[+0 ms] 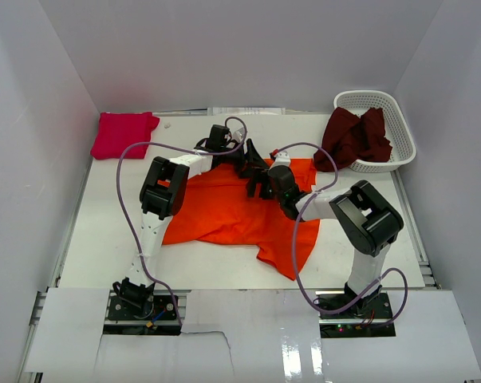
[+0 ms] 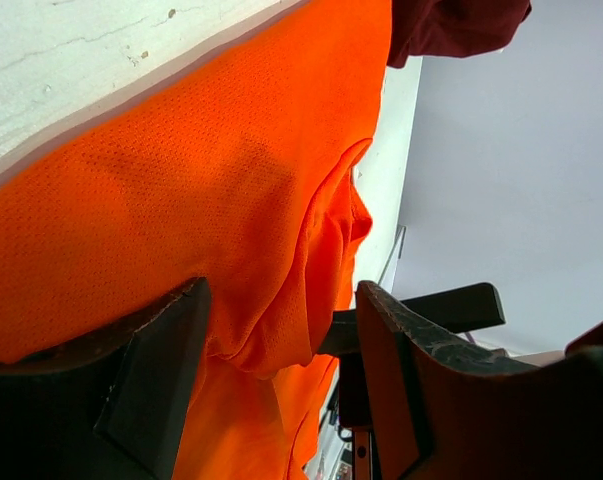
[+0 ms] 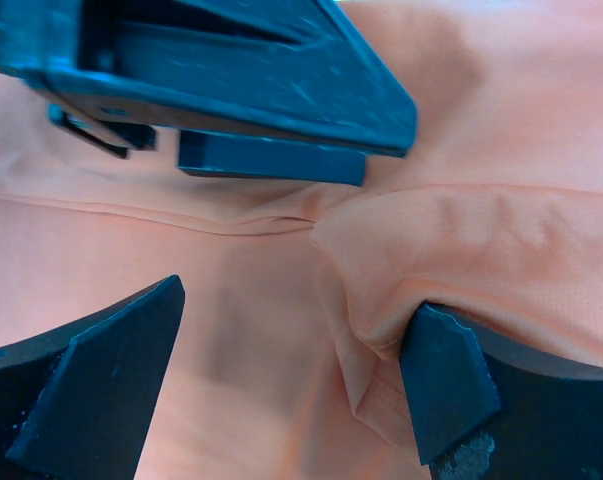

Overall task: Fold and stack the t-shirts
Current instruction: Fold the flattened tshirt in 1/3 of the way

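The orange t-shirt (image 1: pixel 232 211) is lying spread but rumpled across the middle of the table (image 1: pixel 104 239), one sleeve trailing toward the lower right of the top view. The left gripper (image 1: pixel 252 155) and the right gripper (image 1: pixel 260 189) are both hovering over its upper middle, almost touching each other. Both are standing wide apart and gripping nothing, each straddling a raised pucker of orange cloth.

The likeliest trouble is crowding. With the two sets of fingers working the same small patch, one is likely to knock the other as they close. They may also both be pinching the same ridge, so the shirt would bunch instead of stretching flat. A closing jaw could also be catching two layers where the cloth is doubled. A lift would then be dragging the whole shirt, and the fold would come out crooked.

Only the top view is showing the wider layout. The magenta-pink t-shirt (image 1: pixel 124 133) is sitting folded at the upper left. The maroon t-shirt (image 1: pixel 356 137) is slumping half out of the white lattice basket (image 1: pixel 400 120) at the upper right.

The wrist views are giving what the arms are hiding from above. The left wrist view is showing a hanging fold between its fingers. The right wrist view is showing a seam and a wrinkle pressing against one finger, with the other gripper looming at the top.
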Controlling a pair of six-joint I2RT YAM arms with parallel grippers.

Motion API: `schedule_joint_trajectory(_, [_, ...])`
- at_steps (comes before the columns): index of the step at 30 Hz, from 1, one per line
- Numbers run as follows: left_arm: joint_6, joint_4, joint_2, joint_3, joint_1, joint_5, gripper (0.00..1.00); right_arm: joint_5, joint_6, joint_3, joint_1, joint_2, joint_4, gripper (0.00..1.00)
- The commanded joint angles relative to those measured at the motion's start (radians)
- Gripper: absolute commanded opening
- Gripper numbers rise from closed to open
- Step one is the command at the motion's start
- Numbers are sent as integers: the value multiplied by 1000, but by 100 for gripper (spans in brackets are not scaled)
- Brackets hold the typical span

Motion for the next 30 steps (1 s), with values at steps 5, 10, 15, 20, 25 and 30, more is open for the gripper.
schedule_joint_trajectory(5, [32, -63, -27, -21, -14, -28, 72, -72, 18, -32, 3, -91, 58, 89])
schedule_joint_trajectory(10, [30, -60, -30, -24, -14, -28, 72, -79, 21, -77, 6, -149, 51, 89])
schedule_joint_trajectory(15, [30, -55, -33, -33, -14, -29, 72, -129, 38, -100, 5, -160, 74, 89])
schedule_joint_trajectory(20, [44, -61, -48, -50, -12, -38, 73, -207, 89, -72, -4, -117, 74, 88])
schedule_joint_trajectory(25, [47, -72, -59, -67, -8, -48, 73, -220, 99, -59, -9, -108, 57, 87])
schedule_joint_trajectory(30, [44, -66, -63, -65, -8, -40, 73, -221, 75, -82, -9, -131, 84, 85])
